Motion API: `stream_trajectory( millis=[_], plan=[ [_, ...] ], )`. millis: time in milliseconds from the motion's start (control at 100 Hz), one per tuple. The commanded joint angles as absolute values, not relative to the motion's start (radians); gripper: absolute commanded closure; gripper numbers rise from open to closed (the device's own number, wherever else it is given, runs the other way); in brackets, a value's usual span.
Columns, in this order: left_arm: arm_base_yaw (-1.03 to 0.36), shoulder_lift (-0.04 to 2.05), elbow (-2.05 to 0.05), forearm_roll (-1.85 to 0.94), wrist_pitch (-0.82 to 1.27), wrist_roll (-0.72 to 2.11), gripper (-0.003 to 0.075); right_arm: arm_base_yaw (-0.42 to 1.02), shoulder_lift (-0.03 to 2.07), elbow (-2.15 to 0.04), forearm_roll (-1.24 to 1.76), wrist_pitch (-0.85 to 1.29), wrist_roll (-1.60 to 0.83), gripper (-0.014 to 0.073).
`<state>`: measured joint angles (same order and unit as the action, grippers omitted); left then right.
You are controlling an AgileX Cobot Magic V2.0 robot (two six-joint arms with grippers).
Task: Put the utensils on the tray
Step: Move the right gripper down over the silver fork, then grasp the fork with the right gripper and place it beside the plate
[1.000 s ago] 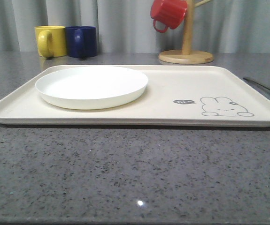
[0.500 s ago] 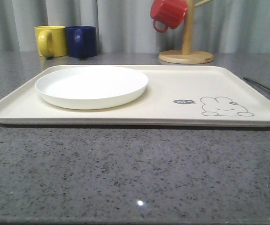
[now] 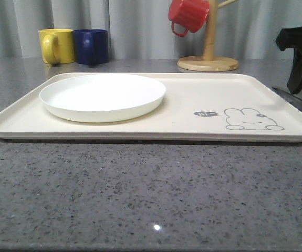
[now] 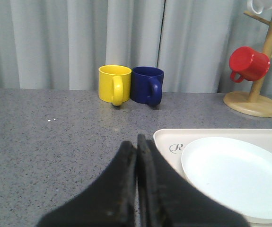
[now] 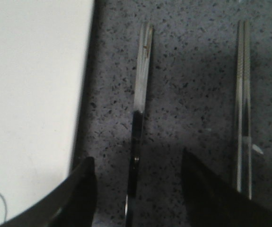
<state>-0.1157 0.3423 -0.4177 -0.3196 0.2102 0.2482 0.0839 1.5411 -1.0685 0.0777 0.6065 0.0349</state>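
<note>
The cream tray (image 3: 193, 113) with a rabbit drawing lies mid-table, and the round white plate (image 3: 102, 96) sits on its left half. On the grey table just right of the tray lie slim metal utensils (image 3: 293, 97). My right gripper (image 3: 299, 79) hangs over them, open. In the right wrist view its fingers straddle one flat metal stick (image 5: 140, 90) without touching it; a second utensil (image 5: 243, 104) lies outside the gripper (image 5: 136, 160). I cannot tell which utensil each is. My left gripper (image 4: 136, 151) is shut and empty, held well above the table.
A yellow mug (image 3: 56, 45) and a blue mug (image 3: 91, 46) stand at the back left. A wooden mug tree (image 3: 208, 58) with a red mug (image 3: 188, 14) stands behind the tray. Bare grey counter runs along the front.
My right gripper has come into the front view at the right edge, above the utensils beside the tray. Tray, plate and mugs have not moved.
</note>
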Motion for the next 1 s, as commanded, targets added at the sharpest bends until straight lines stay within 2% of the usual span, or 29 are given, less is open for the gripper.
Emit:
stream_trajectory(
  millis=[0, 150, 220, 320, 440, 510, 780, 990],
  plan=[
    [-0.121, 0.348, -0.444, -0.330, 0.133, 0.248, 0.0738, 0.084, 1.534, -1.103, 0.068, 0.546, 0.025, 0.0180],
    [-0.121, 0.348, -0.444, -0.330, 0.133, 0.248, 0.0738, 0.084, 1.571, -1.103, 0.067, 0.548, 0.025, 0.0181],
    [-0.121, 0.348, -0.444, -0.330, 0.133, 0.248, 0.0738, 0.084, 1.575, -1.103, 0.067, 0.548, 0.025, 0.0209],
    [-0.121, 0.348, -0.444, -0.330, 0.133, 0.248, 0.0738, 0.084, 1.575, -1.103, 0.067, 0.549, 0.025, 0.0328],
    [-0.121, 0.348, -0.444, -0.330, 0.133, 0.248, 0.0738, 0.084, 1.575, -1.106, 0.067, 0.556, 0.025, 0.0520],
    [-0.121, 0.348, -0.444, -0.330, 0.133, 0.248, 0.0738, 0.084, 1.567, -1.109, 0.068, 0.559, 0.025, 0.0575],
    [-0.121, 0.348, -0.444, -0.330, 0.133, 0.248, 0.0738, 0.090, 1.487, -1.182, 0.074, 0.655, 0.050, 0.0577],
    [-0.121, 0.348, -0.444, -0.330, 0.133, 0.248, 0.0738, 0.190, 1.418, -1.217, 0.073, 0.689, 0.188, 0.0577]
  ],
)
